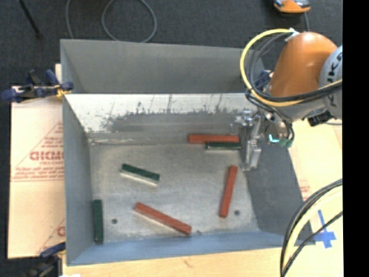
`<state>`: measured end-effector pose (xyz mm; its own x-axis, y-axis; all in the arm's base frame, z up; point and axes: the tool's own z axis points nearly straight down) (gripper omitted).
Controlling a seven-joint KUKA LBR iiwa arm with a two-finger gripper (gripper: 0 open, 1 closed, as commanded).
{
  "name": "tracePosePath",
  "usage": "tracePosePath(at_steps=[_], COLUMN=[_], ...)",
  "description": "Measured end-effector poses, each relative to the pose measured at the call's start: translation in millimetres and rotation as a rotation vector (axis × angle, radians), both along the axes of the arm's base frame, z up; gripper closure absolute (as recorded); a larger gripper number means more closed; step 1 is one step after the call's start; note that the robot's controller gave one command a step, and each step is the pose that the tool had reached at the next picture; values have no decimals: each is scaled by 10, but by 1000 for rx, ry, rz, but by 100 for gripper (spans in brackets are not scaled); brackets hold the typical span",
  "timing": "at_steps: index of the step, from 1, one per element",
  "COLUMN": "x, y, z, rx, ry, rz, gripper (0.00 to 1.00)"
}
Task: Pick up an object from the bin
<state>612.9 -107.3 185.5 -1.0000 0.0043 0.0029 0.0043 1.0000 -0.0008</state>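
My gripper (251,154) hangs at the right side of the bin, close to the right wall. Just left of it a red bar (212,138) lies level along the back of the floor, with a dark green bar (222,146) right below it whose right end reaches the gripper. A second red bar (228,191) lies nearly upright in the view, its top end just below the gripper. Nothing shows held in the gripper.
Further left lie a green and white bar (139,174), a slanted red bar (162,219) near the front wall and a dark green bar (98,220) along the left wall. The arm's orange cover and cables hang over the bin's right rim.
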Motion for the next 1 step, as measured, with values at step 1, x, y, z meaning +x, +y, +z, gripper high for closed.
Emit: tracePosePath(at_steps=[1], x=[-394], y=[-314], z=[-1097], rx=[0], ry=[1], rz=[122], gripper=[0])
